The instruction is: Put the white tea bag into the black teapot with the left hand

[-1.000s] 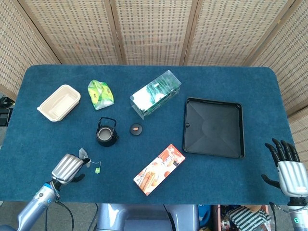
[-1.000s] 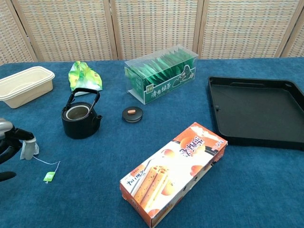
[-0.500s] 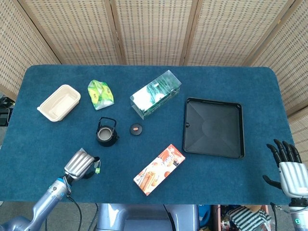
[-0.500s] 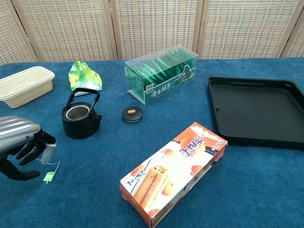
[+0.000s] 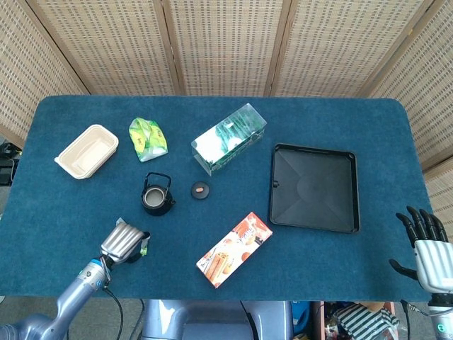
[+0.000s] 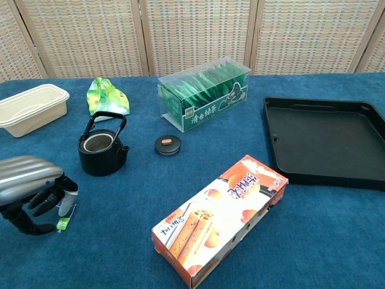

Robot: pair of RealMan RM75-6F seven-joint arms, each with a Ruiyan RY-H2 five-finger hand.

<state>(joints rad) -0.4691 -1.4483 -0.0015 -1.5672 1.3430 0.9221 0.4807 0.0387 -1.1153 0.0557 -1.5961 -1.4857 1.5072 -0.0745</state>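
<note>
White tea bag (image 6: 65,203) not yet in left hand (image 6: 29,186), low at table's (image 5: 233,312) near-left corner.

Lies on blue cloth, mostly hidden behind the hand; green paper tag (image 6: 61,224) lying flat on cloth by the dark fingertips, thin string barely visible. Seen from head view, sits at about 7 o'clock from black teapot (image 5: 156,195), near but apart. Teapot open-topped, handle raised, small round lid (image 5: 200,190) lying at its 3 o'clock. Further off: cream tray (image 5: 87,151) and green packet (image 5: 147,137) at 11 and 12 o'clock of teapot, clear box of green sachets (image 5: 228,138) at 2 o'clock, orange biscuit box (image 5: 234,248) at 4 o'clock, black tray (image 5: 314,187) far at 3 o'clock. Right hand (image 5: 427,244) off table's near-right edge, fingers spread, holding nothing.
</note>
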